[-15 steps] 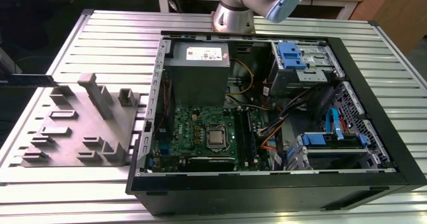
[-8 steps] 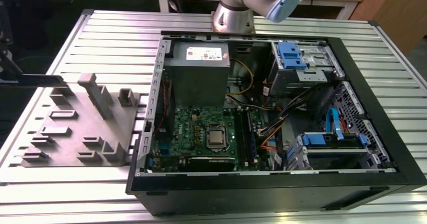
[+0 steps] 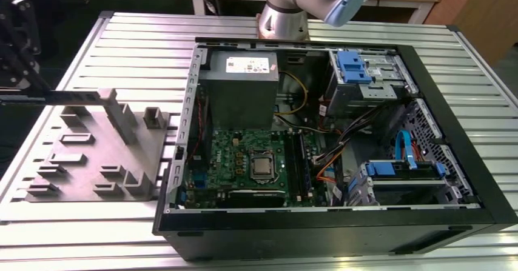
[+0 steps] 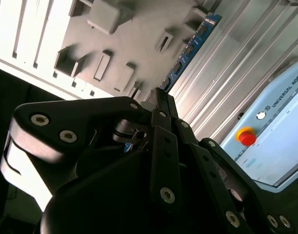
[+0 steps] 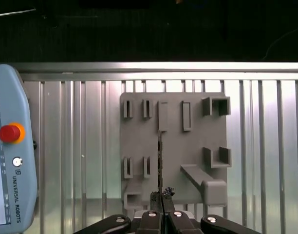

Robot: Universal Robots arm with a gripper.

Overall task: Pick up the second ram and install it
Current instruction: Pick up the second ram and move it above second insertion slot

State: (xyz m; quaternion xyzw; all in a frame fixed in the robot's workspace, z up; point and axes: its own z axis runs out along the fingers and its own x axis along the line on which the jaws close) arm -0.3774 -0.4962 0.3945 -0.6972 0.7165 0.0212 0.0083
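Note:
My gripper (image 5: pixel 161 197) is shut on the second ram (image 5: pixel 160 161), a thin dark stick seen edge-on that reaches out from the fingertips over the grey fixture plate (image 5: pixel 188 146). In the second wrist view the ram (image 4: pixel 190 48) shows as a long narrow blue board with chips, sticking out of the closed black fingers (image 4: pixel 161 105) of the gripper (image 4: pixel 161 95). In the exterior view the open computer case (image 3: pixel 453 162) lies on the table with its green motherboard (image 3: pixel 242 162). Long black memory slots (image 3: pixel 301 162) run beside the processor socket.
The grey fixture (image 3: pixel 97 156) with upright slabs and pockets lies at the exterior view's left of the case. A teach pendant with a red button (image 5: pixel 10 132) rests on the slatted aluminium table (image 5: pixel 266 146). The arm's base (image 3: pixel 283 16) stands behind the case.

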